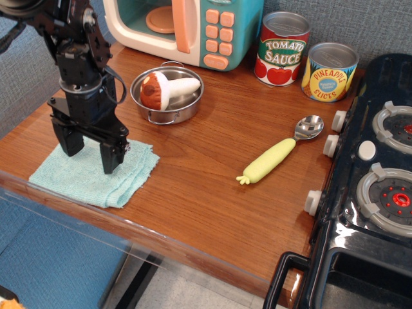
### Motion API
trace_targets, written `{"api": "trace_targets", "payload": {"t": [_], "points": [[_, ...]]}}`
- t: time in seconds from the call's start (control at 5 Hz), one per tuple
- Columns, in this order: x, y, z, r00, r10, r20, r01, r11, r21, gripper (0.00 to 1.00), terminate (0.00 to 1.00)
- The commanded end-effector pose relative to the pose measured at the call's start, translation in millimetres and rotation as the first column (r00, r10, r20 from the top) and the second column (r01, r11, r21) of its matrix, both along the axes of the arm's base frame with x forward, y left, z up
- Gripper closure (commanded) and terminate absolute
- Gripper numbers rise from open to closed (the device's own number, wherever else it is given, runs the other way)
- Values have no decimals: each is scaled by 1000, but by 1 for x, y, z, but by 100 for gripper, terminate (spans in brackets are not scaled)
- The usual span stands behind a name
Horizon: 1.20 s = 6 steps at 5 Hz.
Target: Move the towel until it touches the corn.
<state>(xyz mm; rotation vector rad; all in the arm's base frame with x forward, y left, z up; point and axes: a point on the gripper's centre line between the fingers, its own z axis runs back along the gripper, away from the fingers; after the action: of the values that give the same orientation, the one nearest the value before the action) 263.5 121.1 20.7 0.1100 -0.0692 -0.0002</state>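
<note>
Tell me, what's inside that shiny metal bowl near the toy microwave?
The steel bowl holds a plush mushroom, brown cap and white stem, lying on its side. Whatever lies on the bowl's floor beneath the mushroom is covered, so I cannot say.

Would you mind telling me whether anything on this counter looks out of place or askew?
Only a small oddity: a plush mushroom lies on its side in the steel bowl. Nothing is spilled or damaged.
</note>
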Motion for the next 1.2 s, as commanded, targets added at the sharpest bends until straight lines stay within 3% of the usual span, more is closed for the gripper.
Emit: {"api": "trace_targets", "payload": {"t": [0.0,0.4,0.6,1.0], "points": [[2,6,-11,1000,-6,3,6,1000,-11,0,0],[-1,-29,-10,994,-111,-11,110,993,-42,0,0],[-10,-64,-2,984,-179,-22,177,983,-50,0,0],[-19,-115,-13,980,-186,-67,178,977,-117,0,0]]}}
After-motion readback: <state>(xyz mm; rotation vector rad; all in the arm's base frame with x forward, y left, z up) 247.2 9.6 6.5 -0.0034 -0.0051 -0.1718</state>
